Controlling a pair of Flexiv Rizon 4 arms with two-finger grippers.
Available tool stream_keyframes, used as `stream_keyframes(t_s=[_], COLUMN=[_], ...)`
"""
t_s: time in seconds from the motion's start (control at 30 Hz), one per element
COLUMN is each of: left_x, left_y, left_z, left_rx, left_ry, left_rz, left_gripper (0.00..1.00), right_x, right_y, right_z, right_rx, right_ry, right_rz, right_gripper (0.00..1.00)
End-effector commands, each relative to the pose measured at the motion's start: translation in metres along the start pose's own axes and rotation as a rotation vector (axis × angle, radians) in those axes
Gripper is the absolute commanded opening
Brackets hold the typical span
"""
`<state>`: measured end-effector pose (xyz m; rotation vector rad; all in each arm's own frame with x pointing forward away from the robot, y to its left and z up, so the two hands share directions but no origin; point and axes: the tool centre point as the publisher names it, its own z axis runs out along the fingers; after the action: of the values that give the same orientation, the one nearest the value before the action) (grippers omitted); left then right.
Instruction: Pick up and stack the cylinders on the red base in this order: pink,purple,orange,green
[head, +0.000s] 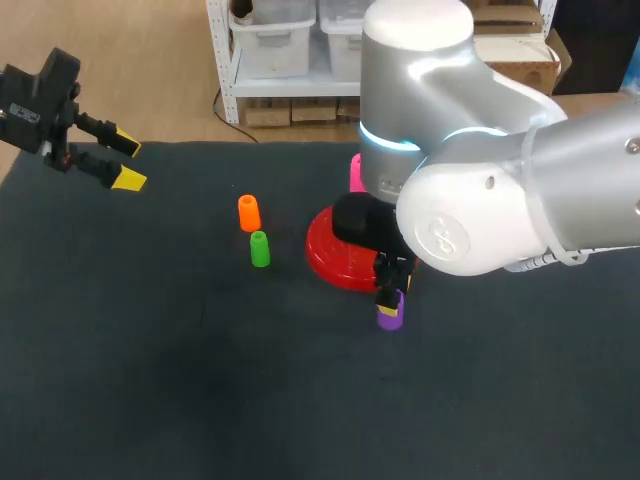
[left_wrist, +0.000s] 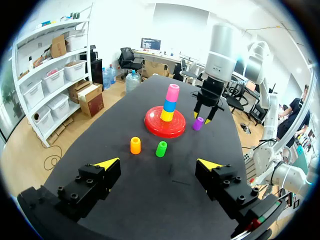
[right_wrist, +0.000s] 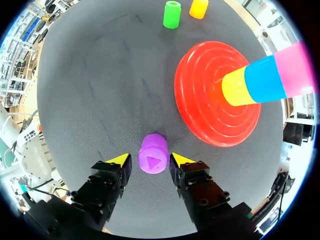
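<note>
- Straddling upright purple cylinder (right_wrist: 153, 156), long axis vertical, beside red base (right_wrist: 200, 115): right gripper (right_wrist: 147, 161), fingers parted, clamping nothing.
- Hanging over table's (head: 150, 350) far-left corner: left gripper (head: 128, 163), wide open, empty.

No text or number can be read; the purple cylinder (right_wrist: 152, 156) bears a small triangle mark on top.

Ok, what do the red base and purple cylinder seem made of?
Red base: likely moulded plastic, glossy; its concentric ridges catch highlights. Purple cylinder: probably plastic too, smooth, uniform colour, soft sheen, with a triangle mark on its top.
</note>
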<state>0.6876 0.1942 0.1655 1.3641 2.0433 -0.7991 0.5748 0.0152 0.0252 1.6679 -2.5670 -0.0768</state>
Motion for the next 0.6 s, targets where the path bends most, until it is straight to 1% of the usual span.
stream_keyframes(t_s=[0.03,0.1,0.2,0.3,0.37,0.47,0.6], left_x=[0.001,0.001,0.001,0.001,0.001,0.001,0.001], left_y=[0.000,0.000,0.000,0.000,0.000,0.000,0.000], left_z=[0.001,0.001,0.001,0.001,0.001,0.001,0.001], left_rx=[-0.001,-0.001,-0.001,-0.001,-0.001,-0.001,-0.001], left_ry=[-0.001,-0.001,-0.001,-0.001,-0.001,-0.001,-0.001], left_rz=[0.001,0.001,0.001,0.001,0.001,0.001,0.001], left_gripper=[1.00,1.00,1.00,1.00,1.00,1.00,1.00], right_x=[0.002,0.001,-0.001,-0.003,-0.005,-0.013,-0.033], right_y=[0.000,0.000,-0.001,-0.004,-0.008,-0.015,-0.030], right_z=[0.000,-0.005,-0.014,-0.035,-0.054,-0.091,-0.145], right_rx=[0.011,0.025,0.051,0.088,0.128,0.178,0.237], right_ry=[-0.005,-0.012,-0.030,-0.056,-0.081,-0.109,-0.126], right_rz=[0.005,0.009,0.005,0.002,-0.011,-0.050,-0.145], right_gripper=[0.32,0.00,0.00,0.00,0.00,0.00,0.00])
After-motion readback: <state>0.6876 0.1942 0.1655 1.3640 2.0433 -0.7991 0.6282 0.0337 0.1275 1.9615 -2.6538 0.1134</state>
